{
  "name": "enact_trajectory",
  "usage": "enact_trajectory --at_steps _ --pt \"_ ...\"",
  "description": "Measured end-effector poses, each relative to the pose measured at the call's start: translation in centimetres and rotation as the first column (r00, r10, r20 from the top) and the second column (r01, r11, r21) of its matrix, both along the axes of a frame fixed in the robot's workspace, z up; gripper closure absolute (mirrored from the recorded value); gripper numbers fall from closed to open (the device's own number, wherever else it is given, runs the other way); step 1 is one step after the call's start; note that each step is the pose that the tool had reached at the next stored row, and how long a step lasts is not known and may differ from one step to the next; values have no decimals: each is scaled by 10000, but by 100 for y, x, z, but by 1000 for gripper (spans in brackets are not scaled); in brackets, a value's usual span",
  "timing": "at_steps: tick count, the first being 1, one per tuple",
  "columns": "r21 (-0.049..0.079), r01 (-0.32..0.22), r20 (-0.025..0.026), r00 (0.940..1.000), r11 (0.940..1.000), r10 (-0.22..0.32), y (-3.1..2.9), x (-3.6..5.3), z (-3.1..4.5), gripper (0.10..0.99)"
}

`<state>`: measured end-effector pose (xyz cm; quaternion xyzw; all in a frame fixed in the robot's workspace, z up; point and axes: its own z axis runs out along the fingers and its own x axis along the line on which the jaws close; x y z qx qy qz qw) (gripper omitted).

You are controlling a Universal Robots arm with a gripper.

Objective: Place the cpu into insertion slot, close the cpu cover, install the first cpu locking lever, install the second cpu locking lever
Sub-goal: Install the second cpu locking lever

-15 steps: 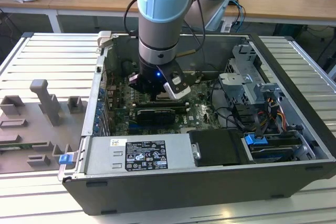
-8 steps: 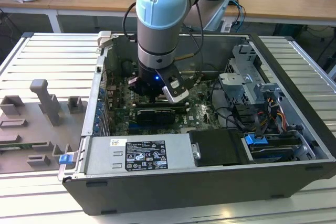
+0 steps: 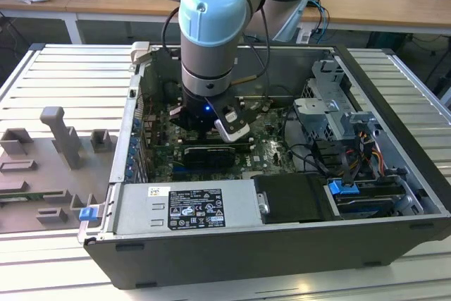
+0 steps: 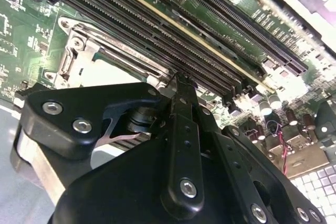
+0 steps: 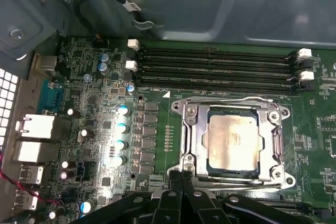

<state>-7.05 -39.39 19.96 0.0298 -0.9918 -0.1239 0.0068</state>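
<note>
In the first wrist view the cpu [image 5: 233, 140], a pale silvery square, lies in the insertion slot [image 5: 231, 173]. The silvery cpu cover [image 5: 193, 129] lies flat around it, and the chip shows through its window. A thin metal lever [image 5: 282, 145] runs along one side of the cover. My gripper [image 5: 179, 178] is shut, its black fingertips together at a corner of the socket frame, and I cannot tell if they touch it. The second wrist view shows my gripper [image 4: 181, 80] from behind, just over the socket frame [image 4: 79, 56]. The arm [image 3: 211, 26] reaches down into the open computer case [image 3: 282, 244].
Long black memory slots [image 5: 215, 64] run beside the socket. A power supply with a white label [image 3: 187, 206] sits at the case's near wall, and a drive cage [image 3: 331, 103] with cables is on the exterior view's right. Grey fixtures [image 3: 63, 139] stand outside the case.
</note>
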Motion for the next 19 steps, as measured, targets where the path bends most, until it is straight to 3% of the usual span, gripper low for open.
enact_trajectory --at_steps 8,19 --pt "65 0 3 10000 10000 0 0 -25 -24 980" --pt "72 0 4 10000 10000 0 2 -25 156 980"
